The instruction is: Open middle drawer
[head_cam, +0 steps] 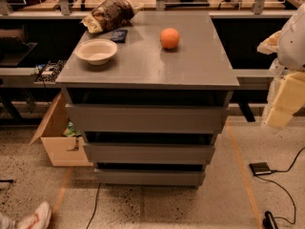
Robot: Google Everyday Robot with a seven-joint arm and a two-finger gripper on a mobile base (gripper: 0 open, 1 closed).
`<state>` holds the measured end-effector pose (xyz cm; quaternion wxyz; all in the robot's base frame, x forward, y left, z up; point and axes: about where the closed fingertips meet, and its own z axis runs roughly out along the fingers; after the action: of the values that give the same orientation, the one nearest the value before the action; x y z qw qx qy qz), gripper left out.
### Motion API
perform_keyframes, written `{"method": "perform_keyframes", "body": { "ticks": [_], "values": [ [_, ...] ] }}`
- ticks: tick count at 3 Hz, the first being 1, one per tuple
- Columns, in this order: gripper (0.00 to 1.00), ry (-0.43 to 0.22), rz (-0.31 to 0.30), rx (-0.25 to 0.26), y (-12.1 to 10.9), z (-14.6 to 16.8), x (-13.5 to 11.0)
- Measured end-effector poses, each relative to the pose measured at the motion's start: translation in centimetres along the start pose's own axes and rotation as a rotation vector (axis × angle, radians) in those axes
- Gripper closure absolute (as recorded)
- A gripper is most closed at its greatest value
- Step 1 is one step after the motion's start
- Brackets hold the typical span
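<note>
Landmark: a grey, flat-topped cabinet (pixel 143 68) with three plain, handleless drawer fronts stacked down its face
Middle drawer: the wide, shallow grey drawer front (pixel 149 153) in the centre of the cabinet's face, below the tallest front (pixel 145 119) and above the shortest front (pixel 150 177); it looks shut, with a dark gap along its upper edge
Gripper: the cream-coloured, blocky gripper (pixel 279 117) hangs to the right of the cabinet, well apart from it, higher than the cabinet's top; whether it is open or closed cannot be told
Step in hand: judged to be the approach, with no contact yet
Doing it well: with no handle, the likely hold is the drawer's upper edge at the dark gap; come in low to the centre of the cabinet's face, hook that lip near its middle, then pull straight out, so the drawer does not skew
On top of the cabinet: a white round bowl (pixel 96 51) and an orange ball-shaped fruit (pixel 170 38); a jolt could set the fruit rolling, so pull gently
</note>
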<state>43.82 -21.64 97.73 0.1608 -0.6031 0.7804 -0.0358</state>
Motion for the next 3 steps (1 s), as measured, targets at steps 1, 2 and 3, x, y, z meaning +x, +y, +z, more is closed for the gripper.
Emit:
{"method": "perform_keyframes", "body": {
  "ticks": [1, 2, 3],
  "values": [
    [0.0, 0.0, 0.0, 0.0, 0.0, 0.0, 0.0],
    [0.0, -0.01, -0.005, -0.016, 0.3, 1.5, 0.2],
    [0.0, -0.018, -0.027, -0.005, 1.6, 3.5, -0.1]
  ]
}}
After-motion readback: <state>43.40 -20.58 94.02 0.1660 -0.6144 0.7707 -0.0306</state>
